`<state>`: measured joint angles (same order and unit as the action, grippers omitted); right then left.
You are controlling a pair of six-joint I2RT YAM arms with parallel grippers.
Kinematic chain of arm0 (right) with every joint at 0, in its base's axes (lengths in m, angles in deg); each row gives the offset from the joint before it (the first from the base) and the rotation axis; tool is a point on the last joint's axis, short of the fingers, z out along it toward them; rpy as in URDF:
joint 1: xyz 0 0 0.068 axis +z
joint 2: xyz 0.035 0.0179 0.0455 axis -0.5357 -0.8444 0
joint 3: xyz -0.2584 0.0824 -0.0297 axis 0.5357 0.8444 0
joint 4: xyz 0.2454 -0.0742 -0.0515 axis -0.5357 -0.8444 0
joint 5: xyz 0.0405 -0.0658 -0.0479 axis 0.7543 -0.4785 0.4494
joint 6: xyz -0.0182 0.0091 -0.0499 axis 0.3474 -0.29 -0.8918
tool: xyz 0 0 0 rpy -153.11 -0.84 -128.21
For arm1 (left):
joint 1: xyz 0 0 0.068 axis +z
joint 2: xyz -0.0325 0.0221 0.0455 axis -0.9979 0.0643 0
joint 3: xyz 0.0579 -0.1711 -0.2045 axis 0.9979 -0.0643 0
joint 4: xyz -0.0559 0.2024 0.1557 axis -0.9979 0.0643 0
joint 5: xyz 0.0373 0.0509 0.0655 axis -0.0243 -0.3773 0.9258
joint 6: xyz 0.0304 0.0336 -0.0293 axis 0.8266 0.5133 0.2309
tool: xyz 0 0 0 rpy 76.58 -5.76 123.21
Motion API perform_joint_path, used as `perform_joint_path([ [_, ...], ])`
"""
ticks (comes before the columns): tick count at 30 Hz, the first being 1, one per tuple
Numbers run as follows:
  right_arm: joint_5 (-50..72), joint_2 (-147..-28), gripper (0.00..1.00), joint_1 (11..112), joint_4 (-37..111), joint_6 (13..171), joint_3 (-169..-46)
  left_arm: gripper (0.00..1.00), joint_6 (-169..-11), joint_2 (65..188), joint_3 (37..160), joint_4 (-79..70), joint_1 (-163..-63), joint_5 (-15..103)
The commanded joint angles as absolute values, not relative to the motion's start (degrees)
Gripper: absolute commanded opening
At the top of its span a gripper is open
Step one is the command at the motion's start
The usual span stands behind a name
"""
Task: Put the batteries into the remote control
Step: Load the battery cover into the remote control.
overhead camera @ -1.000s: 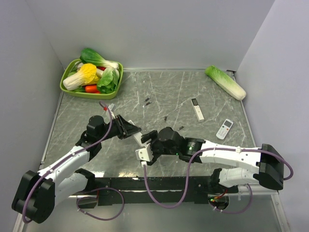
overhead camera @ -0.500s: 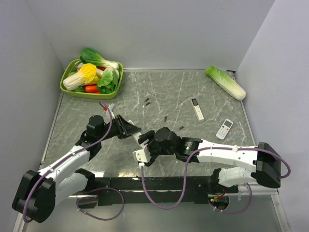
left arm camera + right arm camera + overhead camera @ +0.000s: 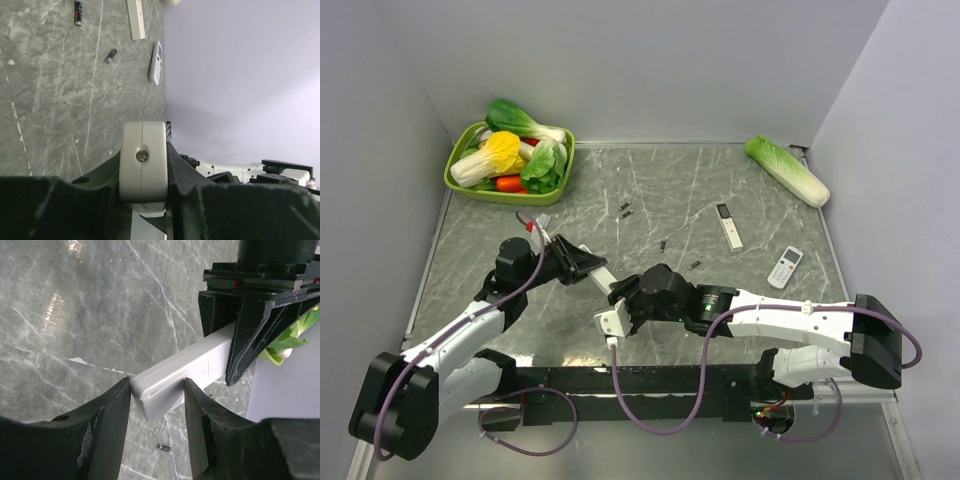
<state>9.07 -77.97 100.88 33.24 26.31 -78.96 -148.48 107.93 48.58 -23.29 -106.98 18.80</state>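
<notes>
Left pincer [image 3: 586,266] and right pincer [image 3: 157,386] clamp opposite ends of the remote control [image 3: 192,366] above the table [image 3: 692,190].

Three remotes [image 3: 730,226], four small batteries [image 3: 663,244]

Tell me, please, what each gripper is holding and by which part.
The left gripper clamps the white remote control by one end. The right gripper has its fingers against both sides of the other end, so both hold the same remote.
</notes>
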Motion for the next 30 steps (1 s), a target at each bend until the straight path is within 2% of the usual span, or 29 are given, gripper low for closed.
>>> perform_joint_path([
  [1, 10.67, -79.06, 0.34, 101.21, 31.87, 28.23, -80.43, 0.01, -151.91, 107.28, 48.12, -35.19, -106.45, 13.95],
  [3, 11.02, -79.06, 0.25, 101.21, 31.87, 28.49, -80.16, 0.01, -153.66, 106.76, 47.07, -36.94, -105.65, 13.69],
  [9, 11.02, -78.53, 0.10, 101.56, 31.60, 30.33, -78.76, 0.01, -156.83, 104.56, 45.04, -37.92, -101.00, 13.77],
  [14, 10.23, -77.48, 0.13, 102.70, 32.31, 31.56, -77.61, 0.01, -160.87, 103.59, 42.67, -40.63, -98.53, 14.21],
  [30, 8.30, -75.81, 0.12, 104.89, 32.48, 33.94, -75.59, 0.01, -169.93, 103.24, 38.45, -47.05, -92.91, 14.56],
])
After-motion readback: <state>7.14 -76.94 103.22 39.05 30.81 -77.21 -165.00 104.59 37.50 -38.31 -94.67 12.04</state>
